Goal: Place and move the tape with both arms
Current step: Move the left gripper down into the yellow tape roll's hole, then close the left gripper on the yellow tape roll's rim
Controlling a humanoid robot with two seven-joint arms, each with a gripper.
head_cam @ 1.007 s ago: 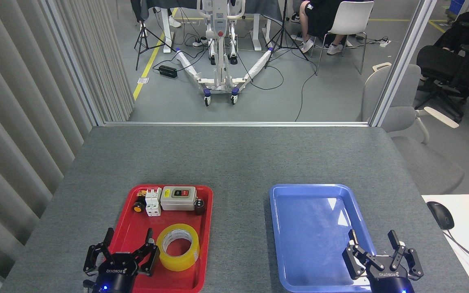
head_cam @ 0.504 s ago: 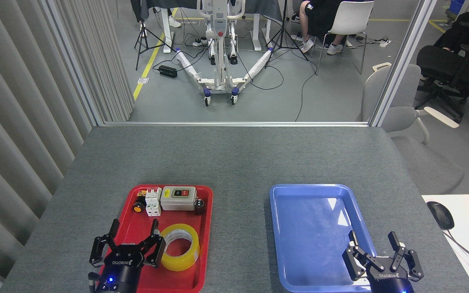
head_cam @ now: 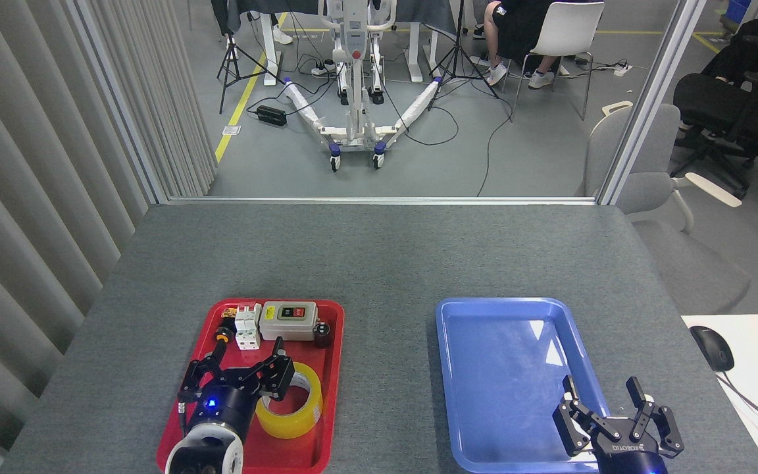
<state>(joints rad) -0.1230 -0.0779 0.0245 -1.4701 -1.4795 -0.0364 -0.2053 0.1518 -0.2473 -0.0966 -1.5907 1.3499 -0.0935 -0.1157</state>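
Tape (head_cam: 300, 411) behind left gripper (head_cam: 247, 365); switch box (head_cam: 288, 320) beyond

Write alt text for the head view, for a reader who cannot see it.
The left tool, fingers spread, reaches over the yellow tape lying in a red tray alongside small electrical parts. The right tool, also open, hovers at the near corner of an empty blue tray on a grey table.

Yellow translucent tape (head_cam: 297, 408) with white printed core lies in a red tray (head_cam: 326, 421); blue tray (head_cam: 448, 395); grey tabletop (head_cam: 379, 257); black claws, blue-lit.
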